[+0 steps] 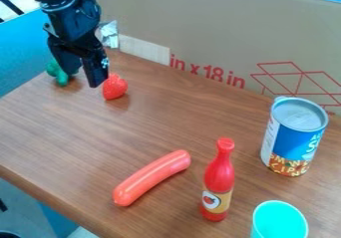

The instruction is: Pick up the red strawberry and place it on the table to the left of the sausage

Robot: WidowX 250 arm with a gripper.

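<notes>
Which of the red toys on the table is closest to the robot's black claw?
The strawberry, right beside the gripper; the sausage and the bottle are much farther away, toward the table's near edge.

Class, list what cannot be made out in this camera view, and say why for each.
In the camera view:
- Green toy: partly hidden behind the gripper.
- Turquoise cup: its base is cut off by the bottom edge.
- Can: its far side is turned away, hidden by the can itself.
- Silvery object: too small and blurred to identify.
</notes>
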